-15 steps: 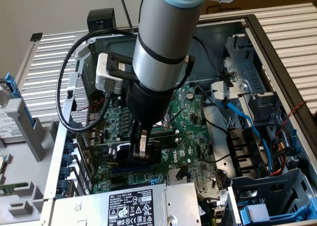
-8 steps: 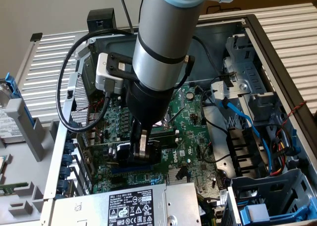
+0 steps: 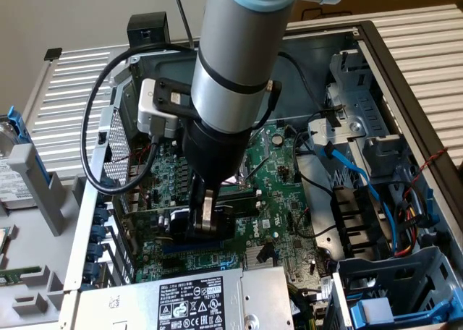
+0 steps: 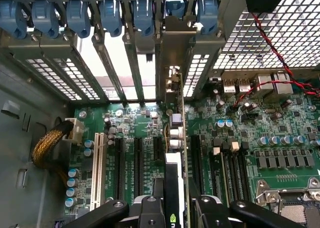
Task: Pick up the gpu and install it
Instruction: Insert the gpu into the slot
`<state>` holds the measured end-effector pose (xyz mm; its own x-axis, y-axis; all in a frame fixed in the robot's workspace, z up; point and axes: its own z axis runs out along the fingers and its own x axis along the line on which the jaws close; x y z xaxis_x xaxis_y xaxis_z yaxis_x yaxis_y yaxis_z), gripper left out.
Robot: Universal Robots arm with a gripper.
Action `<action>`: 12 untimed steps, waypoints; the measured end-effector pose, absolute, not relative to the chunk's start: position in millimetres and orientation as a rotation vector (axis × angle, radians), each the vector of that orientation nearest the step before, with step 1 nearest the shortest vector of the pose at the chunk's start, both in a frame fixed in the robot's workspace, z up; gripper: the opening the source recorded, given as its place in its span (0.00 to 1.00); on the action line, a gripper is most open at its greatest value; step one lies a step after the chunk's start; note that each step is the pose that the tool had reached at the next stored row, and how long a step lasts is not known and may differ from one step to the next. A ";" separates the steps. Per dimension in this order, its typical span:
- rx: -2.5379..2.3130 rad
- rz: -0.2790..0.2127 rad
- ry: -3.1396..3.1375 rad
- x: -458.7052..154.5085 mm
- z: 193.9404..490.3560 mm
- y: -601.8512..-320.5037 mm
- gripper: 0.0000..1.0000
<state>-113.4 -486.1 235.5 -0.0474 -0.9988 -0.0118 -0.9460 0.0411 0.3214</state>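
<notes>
The gpu (image 3: 148,218) stands on edge above the green motherboard (image 3: 278,178) inside the open computer case. My gripper (image 3: 206,225) reaches straight down and is shut on the card's upper edge. In the wrist view the gpu (image 4: 176,133) is seen edge-on, running between two black expansion slots toward the rear wall. Its silver end bracket (image 4: 172,48) lines up with one rear opening. The black fingers (image 4: 150,210) sit on either side of the card, gripper (image 4: 175,210) closed on it. Whether the gold connector is seated in a slot is hidden.
Blue retention clips (image 4: 80,13) line the rear slot openings. A white slot (image 4: 97,168) and a braided cable (image 4: 47,143) lie to one side, the CPU socket (image 4: 290,203) and red-black wires (image 4: 280,53) to the other. A labelled power supply (image 3: 192,301) and a drive cage with blue cables (image 3: 376,200) border the board.
</notes>
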 end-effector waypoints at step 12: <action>1.986 -0.362 -2.120 -114.2 235.6 -486.2 0.29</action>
